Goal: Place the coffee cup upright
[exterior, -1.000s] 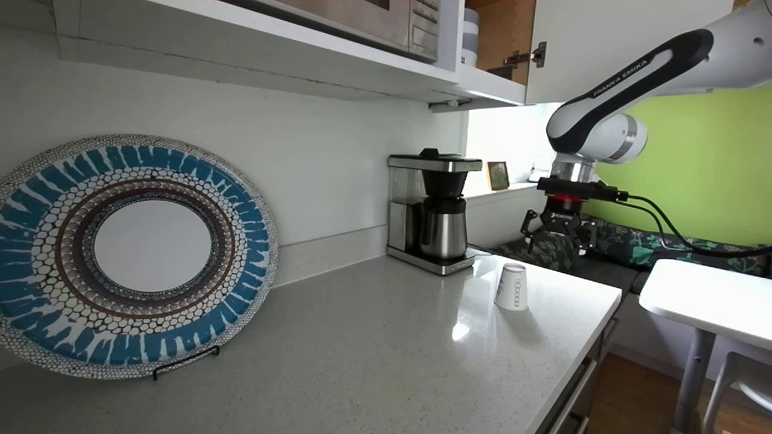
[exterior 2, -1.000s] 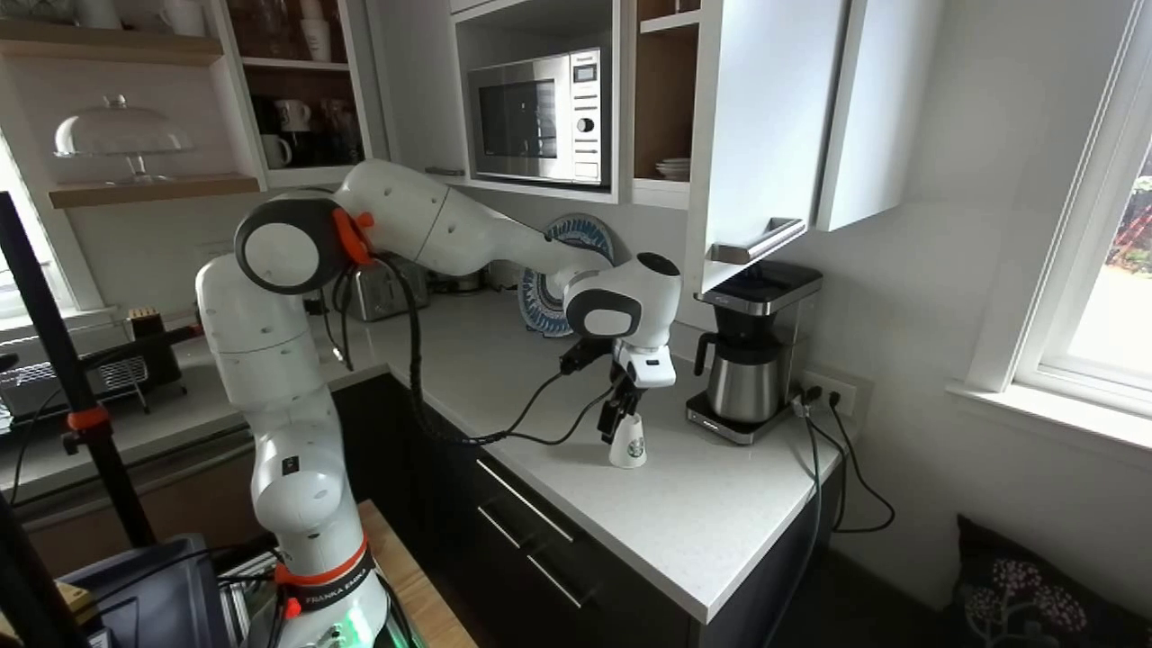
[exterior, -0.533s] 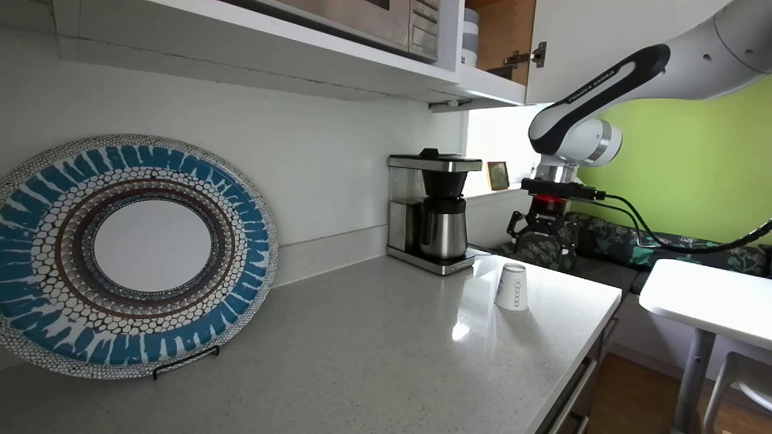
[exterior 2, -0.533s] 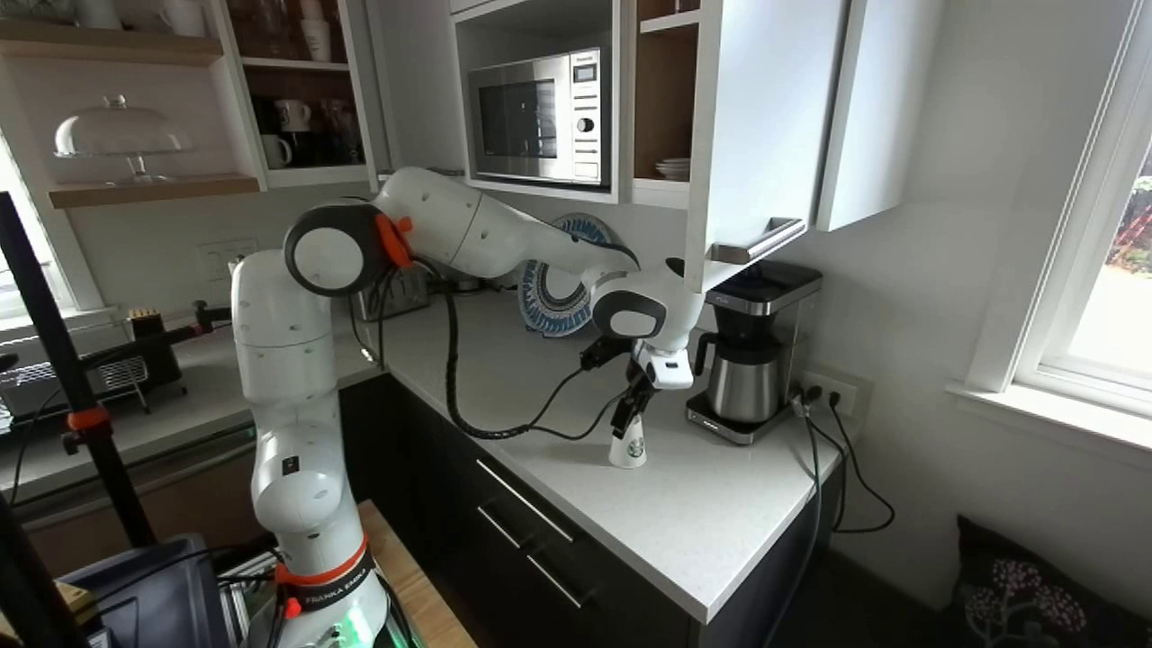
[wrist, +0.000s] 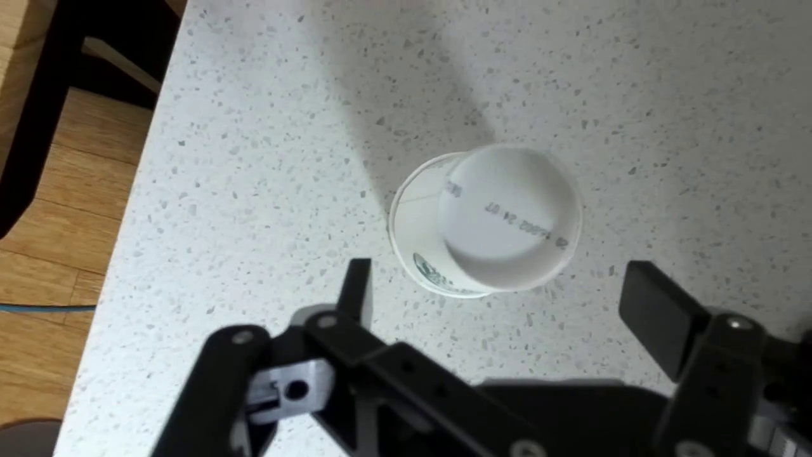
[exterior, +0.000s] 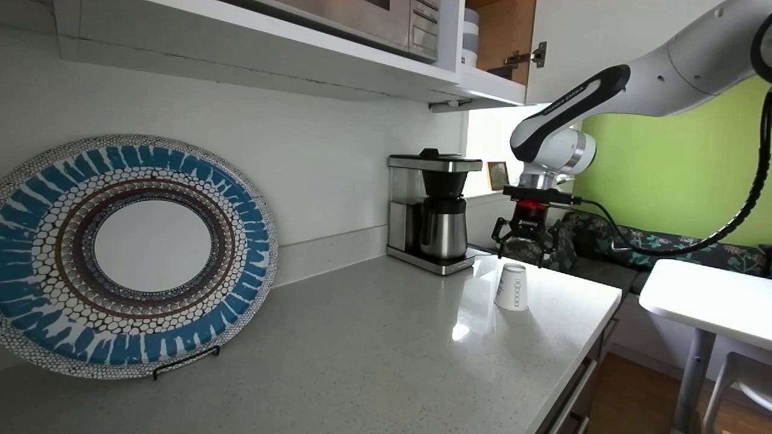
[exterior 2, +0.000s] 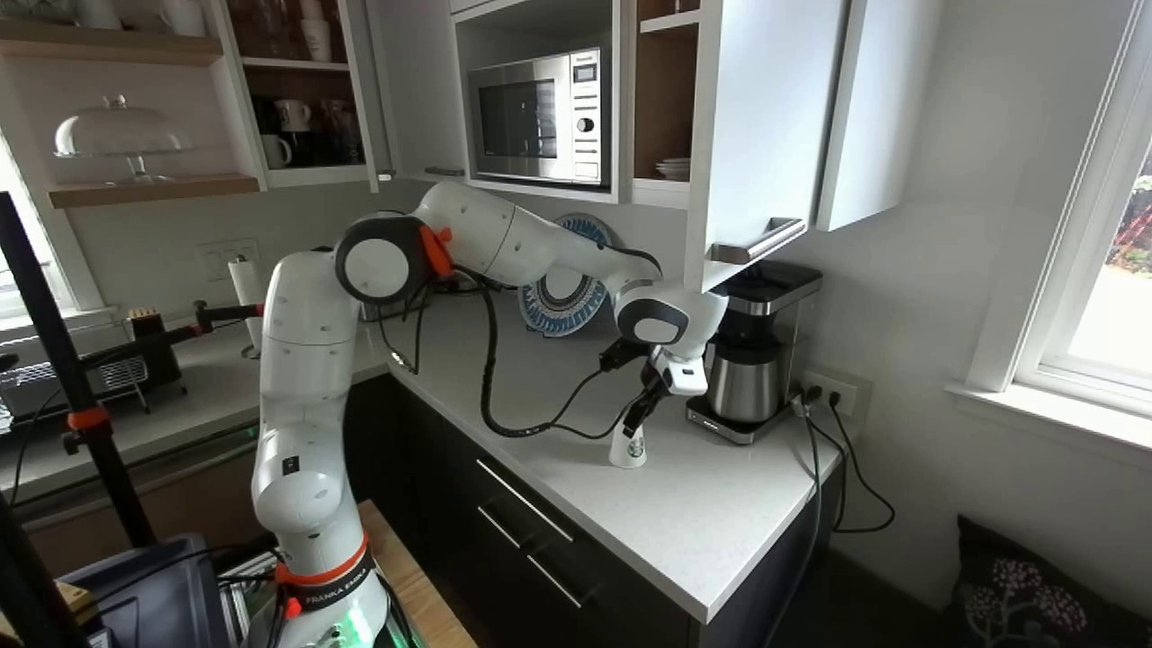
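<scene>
While cup (wrist: pixel 488 219) stands mouth-down on counter (wrist: pixel 254 190), gripper (wrist: pixel 500 276) hangs near, fingers (wrist: pixel 658 320) apart; off-centre descent might topple it, overtight squeeze might crush it.

Round blue-patterned plate (exterior: pixel 151 244) on a black wire stand (exterior: pixel 187 360), coffee maker (exterior: pixel 400 226) with a steel carafe (exterior: pixel 445 236) on its base (exterior: pixel 419 261), microwave (exterior 2: pixel 535 119) in a cabinet (exterior 2: pixel 625 117), domed glass cake stand (exterior 2: pixel 121 133) on a wooden shelf (exterior 2: pixel 153 193), framed picture (exterior: pixel 498 175) on a windowsill (exterior: pixel 480 194)
</scene>
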Robot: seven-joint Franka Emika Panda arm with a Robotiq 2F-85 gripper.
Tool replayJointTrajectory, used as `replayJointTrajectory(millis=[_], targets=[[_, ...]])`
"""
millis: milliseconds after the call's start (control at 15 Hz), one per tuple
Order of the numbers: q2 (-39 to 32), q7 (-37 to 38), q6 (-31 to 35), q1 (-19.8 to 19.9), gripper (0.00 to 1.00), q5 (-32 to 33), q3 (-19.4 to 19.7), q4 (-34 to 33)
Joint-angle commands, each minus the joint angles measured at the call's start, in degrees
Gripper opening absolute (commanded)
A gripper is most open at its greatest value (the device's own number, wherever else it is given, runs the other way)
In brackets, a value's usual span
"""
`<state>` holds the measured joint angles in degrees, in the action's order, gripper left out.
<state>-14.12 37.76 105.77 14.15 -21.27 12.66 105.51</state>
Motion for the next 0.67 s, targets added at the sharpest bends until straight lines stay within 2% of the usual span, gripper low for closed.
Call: replayJointTrajectory(millis=[0,400,467,600], targets=[[-4.06,0.47,-2.38,0.13,1.0,-3.74,-0.3,-4.31],[-7.4,0.96,-3.85,0.37,1.0,-6.32,-0.72,-7.45],[-7.85,1.19,-4.79,0.4,0.98,-6.24,-0.65,-8.03],[-8.51,1.39,-6.08,0.51,0.86,-6.3,-0.61,-8.89]])
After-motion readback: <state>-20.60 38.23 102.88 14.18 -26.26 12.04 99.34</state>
